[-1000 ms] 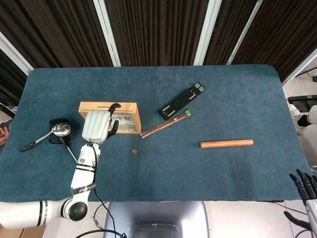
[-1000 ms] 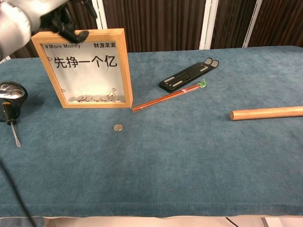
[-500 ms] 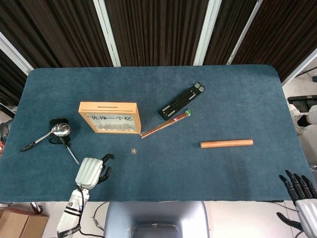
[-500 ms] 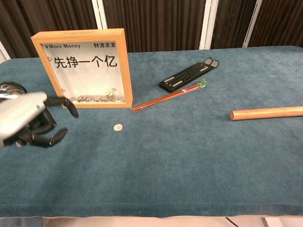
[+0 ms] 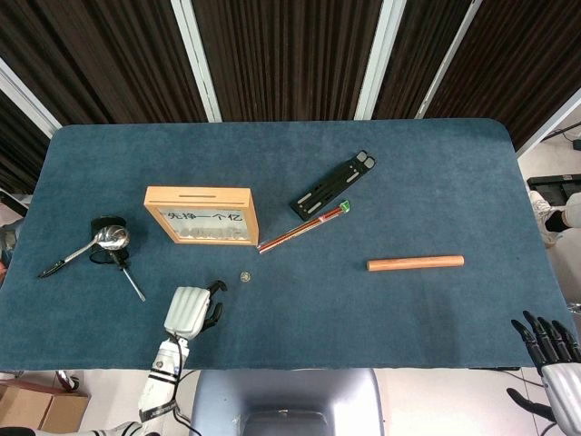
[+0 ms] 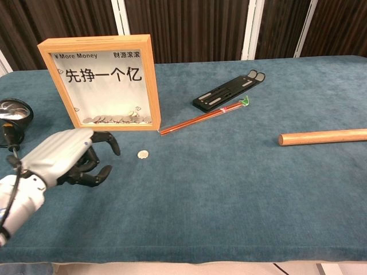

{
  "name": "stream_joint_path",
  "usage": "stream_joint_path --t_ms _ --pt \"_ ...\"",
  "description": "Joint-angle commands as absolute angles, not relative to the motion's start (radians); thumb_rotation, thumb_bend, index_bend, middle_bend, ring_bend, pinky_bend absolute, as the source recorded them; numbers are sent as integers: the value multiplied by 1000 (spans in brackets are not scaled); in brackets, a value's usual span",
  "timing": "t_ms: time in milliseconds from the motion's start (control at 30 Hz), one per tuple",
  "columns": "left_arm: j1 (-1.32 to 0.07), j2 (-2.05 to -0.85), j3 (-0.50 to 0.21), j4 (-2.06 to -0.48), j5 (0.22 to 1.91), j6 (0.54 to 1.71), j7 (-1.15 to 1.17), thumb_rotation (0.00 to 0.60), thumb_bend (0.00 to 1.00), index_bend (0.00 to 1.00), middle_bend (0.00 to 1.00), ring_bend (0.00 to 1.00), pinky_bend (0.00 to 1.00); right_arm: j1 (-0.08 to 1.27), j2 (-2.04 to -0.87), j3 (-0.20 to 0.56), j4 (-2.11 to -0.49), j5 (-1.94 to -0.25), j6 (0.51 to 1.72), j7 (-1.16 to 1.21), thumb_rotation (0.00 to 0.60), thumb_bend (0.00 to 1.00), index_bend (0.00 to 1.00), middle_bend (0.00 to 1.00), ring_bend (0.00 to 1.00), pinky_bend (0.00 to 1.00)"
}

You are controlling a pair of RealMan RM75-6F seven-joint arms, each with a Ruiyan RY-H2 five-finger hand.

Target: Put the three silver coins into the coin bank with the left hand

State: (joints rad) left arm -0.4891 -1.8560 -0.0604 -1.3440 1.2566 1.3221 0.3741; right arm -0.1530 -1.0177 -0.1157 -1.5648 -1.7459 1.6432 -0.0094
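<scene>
A single silver coin (image 5: 245,276) (image 6: 143,154) lies on the blue cloth just in front of the wooden coin bank (image 5: 201,215) (image 6: 103,83). The bank stands upright with its slot on top and several coins piled inside at the bottom. My left hand (image 5: 192,312) (image 6: 69,158) hovers low over the cloth, left of the coin and nearer the front edge. It holds nothing; its fingers are loosely bent and apart, a short gap from the coin. My right hand (image 5: 554,350) hangs off the table's front right corner with its fingers spread.
A spoon (image 5: 86,247) and a black screwdriver (image 5: 123,271) lie left of the bank. To its right are red chopsticks (image 5: 303,226) (image 6: 203,117) and a black flat holder (image 5: 332,184) (image 6: 228,90). A wooden rod (image 5: 415,262) (image 6: 324,137) lies further right.
My left hand left the top of the bank, dropped towards the table's front edge, then shifted right towards the coin. The coin has not moved.
</scene>
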Motion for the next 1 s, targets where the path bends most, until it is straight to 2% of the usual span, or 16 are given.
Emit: stream_joint_path --t_ms 33,433,1000 --pt "-516 -1899 -97 -1300 1238 1288 418 600 437 415 1000 1000 1000 -153 -1016 -116 -1565 -1744 1644 -5 600 223 0 0 0 0" --pt "-575 -2008 -187 -1130 1191 1217 476 600 434 396 1000 1000 1000 -152 -1003 -117 -1558 -1736 1645 24 600 223 0 0 0 0" --pt "-608 -2058 -213 -1093 1195 1188 514 600 432 416 1000 1000 1000 -154 -1002 -119 -1558 -1737 1647 25 600 223 0 0 0 0"
